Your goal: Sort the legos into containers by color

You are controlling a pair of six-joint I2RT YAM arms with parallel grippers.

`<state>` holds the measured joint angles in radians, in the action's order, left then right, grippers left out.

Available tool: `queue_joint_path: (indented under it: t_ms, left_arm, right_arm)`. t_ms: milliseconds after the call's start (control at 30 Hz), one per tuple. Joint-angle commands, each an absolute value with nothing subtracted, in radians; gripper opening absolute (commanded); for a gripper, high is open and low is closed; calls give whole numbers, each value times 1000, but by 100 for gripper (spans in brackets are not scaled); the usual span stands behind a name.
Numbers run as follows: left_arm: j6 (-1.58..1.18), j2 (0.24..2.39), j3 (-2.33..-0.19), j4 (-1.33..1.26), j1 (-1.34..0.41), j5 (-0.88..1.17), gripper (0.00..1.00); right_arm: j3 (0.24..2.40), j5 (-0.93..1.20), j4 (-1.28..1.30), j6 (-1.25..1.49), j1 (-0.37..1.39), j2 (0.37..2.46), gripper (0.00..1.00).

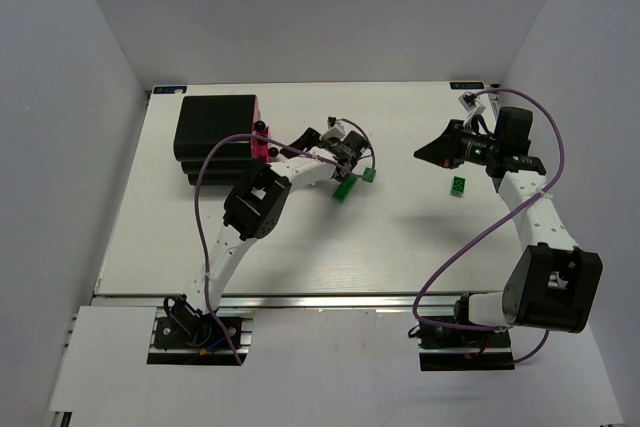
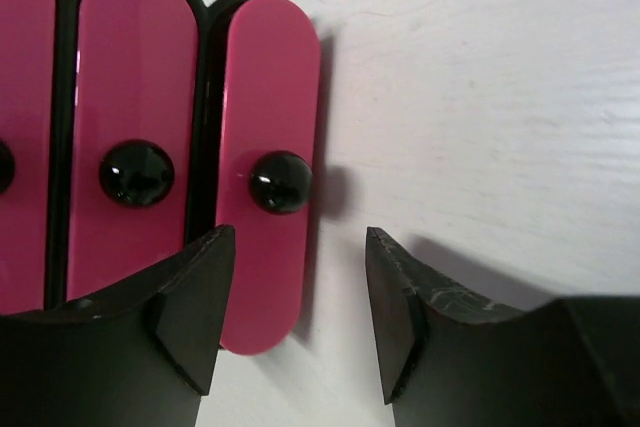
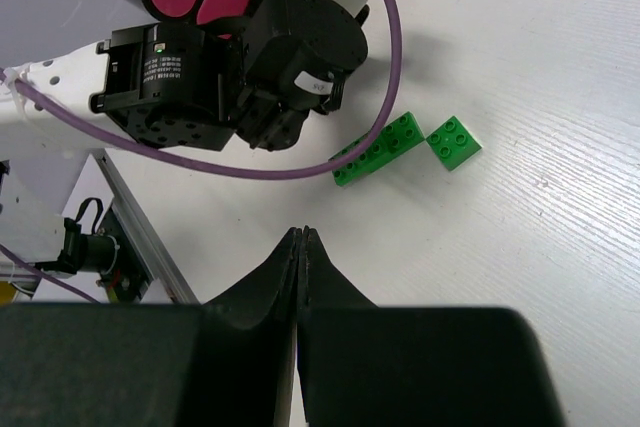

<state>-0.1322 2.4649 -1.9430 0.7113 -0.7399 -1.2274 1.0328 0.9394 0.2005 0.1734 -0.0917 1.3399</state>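
The black cabinet (image 1: 213, 130) stands at the back left, its pink containers (image 2: 135, 67) facing my left gripper. The rightmost container (image 2: 268, 77) sticks out a little, and its round black knob (image 2: 279, 182) sits just ahead of my left gripper (image 2: 300, 302). That gripper is open, with nothing between its fingers (image 2: 195, 317). A long green lego (image 3: 378, 150) and a small green lego (image 3: 453, 141) lie on the table behind the left wrist. A third green lego (image 1: 458, 185) lies below my right gripper (image 1: 428, 153), which is shut (image 3: 302, 239) and holds nothing.
The left arm's wrist (image 3: 250, 67) and its purple cable (image 3: 385, 57) hang over the table between the cabinet and the green legos. White walls close in the table on three sides. A small white part (image 1: 468, 102) sits at the back right.
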Motion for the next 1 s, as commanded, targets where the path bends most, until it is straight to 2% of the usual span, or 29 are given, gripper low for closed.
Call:
queue_joint_path:
  t_ms: [0, 300, 967]
  left_arm:
    - [-63, 2407, -1927, 634, -727, -1296, 65]
    - [-60, 2448, -1941, 641, -676, -1316, 66]
    - [-34, 2493, -1934, 618, -667, -1315, 58]
  right_arm:
    - [1048, 962, 189, 164, -100, 1344, 0]
    - [1048, 962, 189, 163, -101, 1348, 0]
    - [1049, 963, 189, 164, -101, 1350, 0]
